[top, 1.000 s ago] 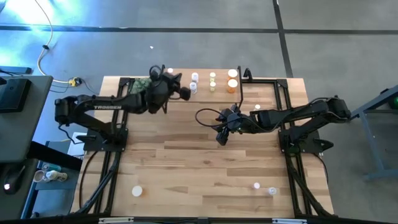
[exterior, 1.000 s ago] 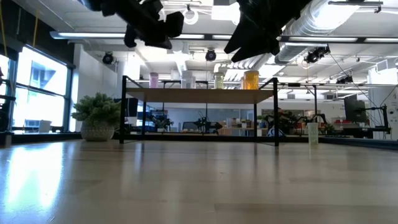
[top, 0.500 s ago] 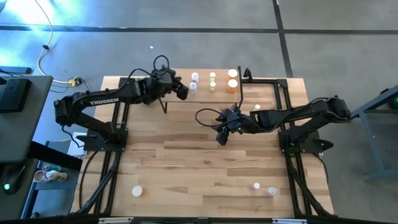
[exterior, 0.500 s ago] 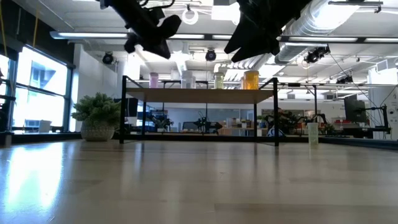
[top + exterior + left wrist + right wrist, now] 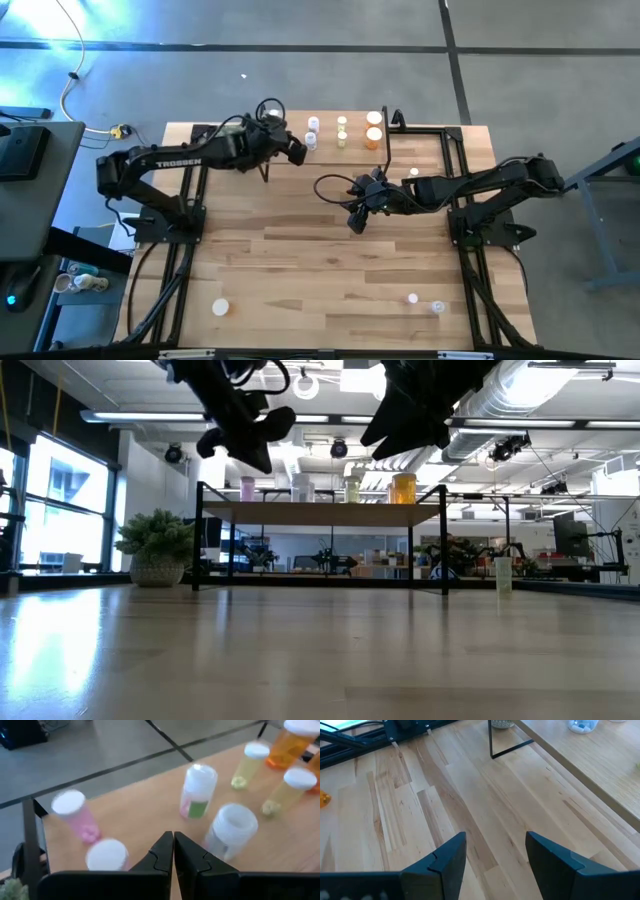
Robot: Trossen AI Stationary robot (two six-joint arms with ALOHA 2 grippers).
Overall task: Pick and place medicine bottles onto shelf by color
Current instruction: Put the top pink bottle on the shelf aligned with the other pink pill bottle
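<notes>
High view, from the left: the left end effector hangs over the shelf at the far edge of the surface, fingers pressed together on nothing, just beside the whitish medicine bottles. Pink ones stand leftward, yellow-green and orange ones rightward. The right end effector hovers mid-surface, fingers spread, empty.
</notes>
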